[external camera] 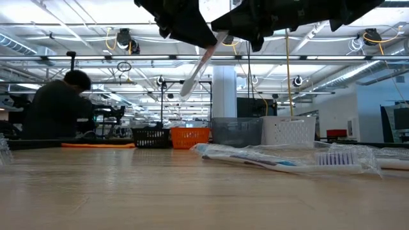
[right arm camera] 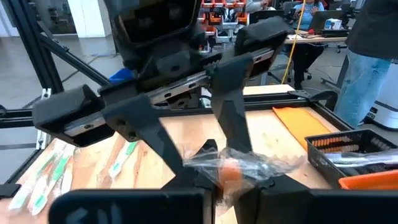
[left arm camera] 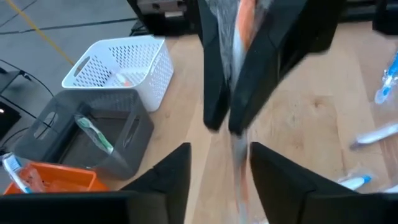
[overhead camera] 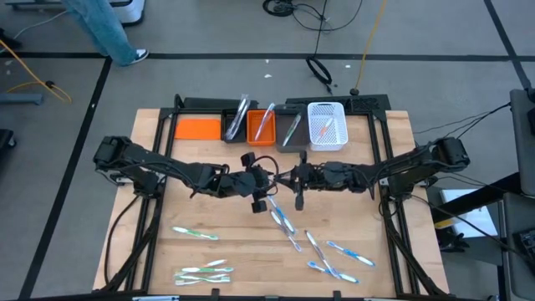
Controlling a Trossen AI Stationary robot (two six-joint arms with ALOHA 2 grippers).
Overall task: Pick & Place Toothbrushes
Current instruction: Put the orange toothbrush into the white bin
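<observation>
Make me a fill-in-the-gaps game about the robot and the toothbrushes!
1. The right end effector is shut on a wrapped toothbrush with an ____ patch.
2. The left end effector, fingers apart, meets it above the ____ of the table.
3. The grey bin holds a ____ toothbrush.
4. The basket next to the grey bin is ____.

Missing words: orange; middle; green; white

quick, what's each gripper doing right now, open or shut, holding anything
Left gripper: open, fingers either side of the wrapped toothbrush, not clamping it.
Right gripper: shut on the wrapped toothbrush, mid-table above the wood.
</observation>
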